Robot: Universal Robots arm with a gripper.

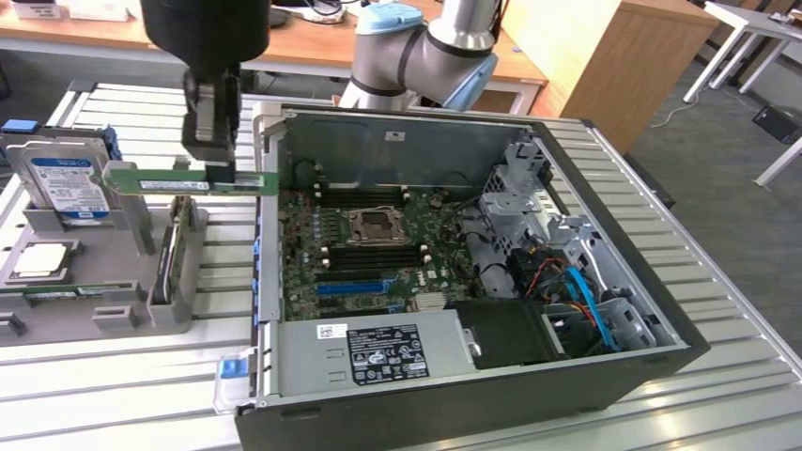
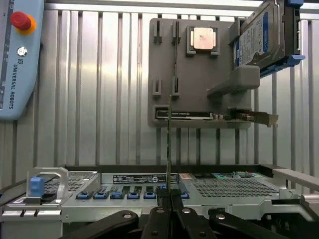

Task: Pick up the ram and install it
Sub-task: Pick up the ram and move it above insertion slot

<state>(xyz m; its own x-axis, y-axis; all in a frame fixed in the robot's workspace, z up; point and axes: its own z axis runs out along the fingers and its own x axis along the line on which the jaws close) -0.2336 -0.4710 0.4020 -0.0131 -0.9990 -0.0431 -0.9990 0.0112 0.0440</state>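
We saw the claw (image 1: 223,173) closed tight on the ram (image 1: 163,181), gripping its upper edge at nine o'clock of the computer case (image 1: 376,150). We judged it light, stiff and fragile.

You've clear room over the motherboard (image 1: 433,230), but the case wall (image 1: 266,141) stands between it and the ram (image 1: 163,181), hard drive (image 1: 63,183) close on the far side.

The table (image 1: 739,310) is ribbed brushed metal, its holder (image 1: 75,315) matt grey plastic. The ram (image 1: 163,181) is a glossy green board; the cabinet (image 1: 589,56), upper right, smooth wood.
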